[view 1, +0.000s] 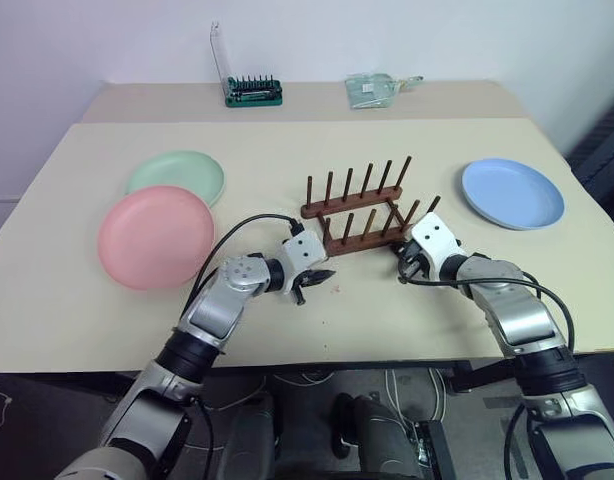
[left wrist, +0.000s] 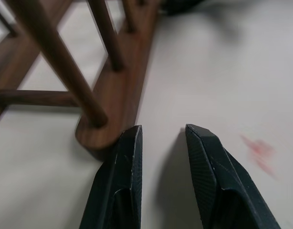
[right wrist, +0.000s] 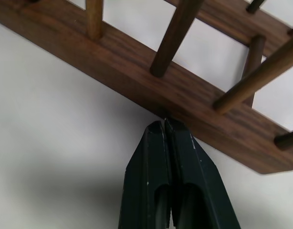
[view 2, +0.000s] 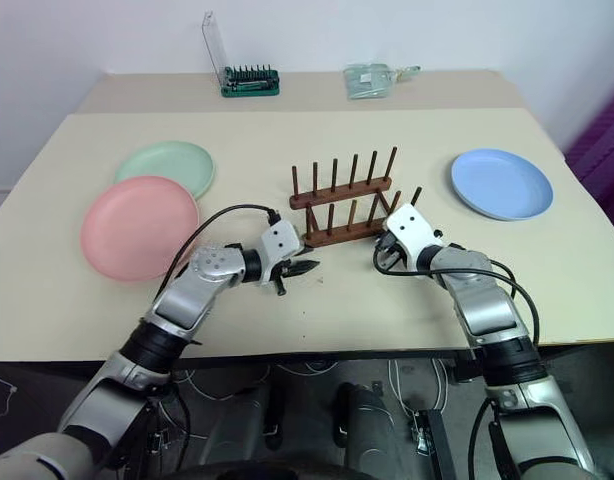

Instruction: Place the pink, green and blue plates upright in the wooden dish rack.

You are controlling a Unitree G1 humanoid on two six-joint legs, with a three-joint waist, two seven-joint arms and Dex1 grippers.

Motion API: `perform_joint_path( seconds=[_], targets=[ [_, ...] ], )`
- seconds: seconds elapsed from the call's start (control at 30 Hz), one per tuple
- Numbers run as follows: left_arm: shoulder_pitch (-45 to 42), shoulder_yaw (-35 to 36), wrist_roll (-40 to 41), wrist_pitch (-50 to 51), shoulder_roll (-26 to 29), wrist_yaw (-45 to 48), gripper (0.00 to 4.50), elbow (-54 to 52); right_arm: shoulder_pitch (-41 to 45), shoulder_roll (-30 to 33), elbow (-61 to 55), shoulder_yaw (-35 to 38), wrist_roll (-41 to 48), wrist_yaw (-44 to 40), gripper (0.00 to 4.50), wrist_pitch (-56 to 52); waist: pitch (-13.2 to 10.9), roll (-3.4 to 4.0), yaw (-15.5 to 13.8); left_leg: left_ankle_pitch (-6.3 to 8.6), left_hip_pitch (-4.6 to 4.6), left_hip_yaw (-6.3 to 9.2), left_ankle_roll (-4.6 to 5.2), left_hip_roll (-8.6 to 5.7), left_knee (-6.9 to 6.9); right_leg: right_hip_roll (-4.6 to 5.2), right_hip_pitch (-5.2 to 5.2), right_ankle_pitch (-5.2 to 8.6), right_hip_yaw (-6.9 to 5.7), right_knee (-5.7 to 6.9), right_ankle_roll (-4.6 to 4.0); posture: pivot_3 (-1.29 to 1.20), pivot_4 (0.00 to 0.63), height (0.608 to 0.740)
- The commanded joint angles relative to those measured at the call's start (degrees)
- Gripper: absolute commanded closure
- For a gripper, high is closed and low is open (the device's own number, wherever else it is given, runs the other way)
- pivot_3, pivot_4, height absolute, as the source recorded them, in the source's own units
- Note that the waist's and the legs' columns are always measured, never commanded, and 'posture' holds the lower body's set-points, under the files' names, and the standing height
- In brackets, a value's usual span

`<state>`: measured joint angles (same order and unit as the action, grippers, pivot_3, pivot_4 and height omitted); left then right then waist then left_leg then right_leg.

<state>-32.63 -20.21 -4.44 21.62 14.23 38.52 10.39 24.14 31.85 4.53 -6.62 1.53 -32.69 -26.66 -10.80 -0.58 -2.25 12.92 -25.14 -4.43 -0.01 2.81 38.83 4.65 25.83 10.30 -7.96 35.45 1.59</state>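
Wooden dish rack [view 1: 359,213] (pegs bare), plateless

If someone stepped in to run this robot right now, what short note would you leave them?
Left gripper: open, empty, at the near end of the wooden dish rack.
Right gripper: shut, empty, tips against the rack's near rail.
Pink plate and green plate overlap on the left; blue plate lies flat on the right.
Done: no plate racked.
Left: stand all three upright in the rack.
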Motion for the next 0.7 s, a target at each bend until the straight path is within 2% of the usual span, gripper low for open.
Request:
perform_joint_path(
  seconds=[0.03, 0.17, 0.3, 0.37, 0.43, 0.47, 0.53, 0.57, 0.6, 0.63, 0.7],
  targets=[
    [-0.67, 1.64, -4.39, -1.28, 1.69, -7.21, 3.09, 9.16, 2.1, -1.43, 2.72, -0.04, -2.0, 2.44, 4.46, 1.6, 0.04, 0.02, 0.14, 0.0, 0.08, 0.0, 0.0, 0.03, 0.01, 0.0, -0.06, 0.0, 0.0, 0.02, 0.0, 0.0, 0.15, 0.73],
    [-2.25, 2.73, -3.54, -3.6, 2.53, -8.44, 3.09, 12.25, 4.08, -2.85, 5.45, 0.11, -3.31, 4.11, 4.46, 2.76, 0.07, 0.07, 0.9, 0.04, 0.32, 0.03, 0.02, 0.11, -0.04, 0.0, -0.18, 0.01, 0.01, 0.03, -0.02, 0.0, 0.15, 0.73],
    [0.6, 3.29, -0.09, -5.63, 4.08, -3.58, 3.09, 6.3, 2.89, -1.57, 1.79, 1.14, -1.73, 0.99, 4.46, 3.07, 0.08, 0.09, 1.95, 0.08, 0.33, 0.0, 0.08, 0.12, -0.12, 0.02, -0.17, 0.01, 0.03, 0.02, -0.02, 0.0, 0.15, 0.73],
    [3.72, 7.95, 7.89, -4.57, 4.59, 0.98, 3.09, -3.3, -0.23, 0.38, -6.04, 3.2, 5.64, -7.49, 3.95, 1.94, 0.07, 0.11, 2.18, 0.1, 0.36, -0.07, 0.12, 0.13, -0.26, 0.02, -0.09, 0.0, 0.07, 0.02, 0.01, 0.0, 0.15, 0.73],
    [5.98, 12.19, 14.45, -2.2, 5.43, 4.03, 2.57, -11.16, -3.01, 2.19, -13.4, 4.67, 11.79, -13.77, 3.17, 0.39, -0.02, 0.1, 2.12, 0.09, 0.36, -0.14, 0.12, 0.12, -0.62, 0.05, 0.08, -0.03, 0.18, -0.01, 0.14, 0.0, 0.15, 0.73],
    [6.53, 15.16, 18.45, 1.65, 5.85, 4.45, 2.25, -14.27, -3.95, 3.06, -16.33, 5.3, 14.32, -15.78, 2.68, -0.87, -0.04, 0.1, 1.97, 0.09, 0.35, -0.12, 0.12, 0.12, -0.69, 0.03, 0.12, 0.04, 0.18, 0.02, 0.12, 0.0, 0.15, 0.73],
    [7.07, 23.31, 24.41, 7.94, 7.93, 2.29, 1.2, -18.73, -4.27, 4.76, -19.85, 5.83, 16.17, -16.98, 1.56, -3.44, -0.05, 0.09, 1.69, 0.08, 0.14, -0.12, 0.12, 0.11, -0.65, -0.01, 0.4, 0.04, 0.18, 0.1, 0.12, 0.0, 0.15, 0.73],
    [7.24, 26.94, 25.21, 9.78, 9.27, 0.15, 0.81, -19.87, -4.12, 5.38, -20.9, 5.62, 16.06, -17.06, 1.12, -3.75, -0.05, 0.08, 1.71, 0.07, 0.06, -0.11, 0.11, 0.09, -0.58, -0.03, 0.5, 0.04, 0.17, 0.17, 0.12, 0.0, 0.15, 0.73],
    [7.37, 30.52, 24.38, 11.39, 11.12, -3.04, 0.23, -20.09, -3.68, 5.55, -21.41, 5.19, 15.47, -16.72, 0.62, -3.52, -0.04, 0.08, 1.74, 0.07, 0.1, -0.09, 0.1, 0.09, -0.55, -0.03, 0.46, 0.04, 0.18, 0.2, 0.12, 0.0, 0.15, 0.73],
    [7.55, 34.77, 24.4, 13.69, 12.99, -6.04, 0.0, -20.05, -3.14, 5.45, -21.68, 4.66, 15.31, -16.62, 0.02, -3.22, -0.04, 0.08, 1.79, 0.07, 0.16, -0.09, 0.1, 0.08, -0.55, -0.03, 0.41, 0.05, 0.17, 0.21, 0.12, 0.0, 0.15, 0.73],
    [7.51, 43.16, 24.62, 17.47, 16.22, -12.13, 0.0, -21.08, -2.06, 4.84, -21.75, 3.91, 16.15, -16.94, 0.02, -3.5, -0.05, 0.08, 1.98, 0.08, 0.27, -0.1, 0.09, 0.07, -0.58, -0.04, 0.36, 0.09, 0.18, 0.21, 0.05, 0.0, 0.15, 0.73]
  ],
)
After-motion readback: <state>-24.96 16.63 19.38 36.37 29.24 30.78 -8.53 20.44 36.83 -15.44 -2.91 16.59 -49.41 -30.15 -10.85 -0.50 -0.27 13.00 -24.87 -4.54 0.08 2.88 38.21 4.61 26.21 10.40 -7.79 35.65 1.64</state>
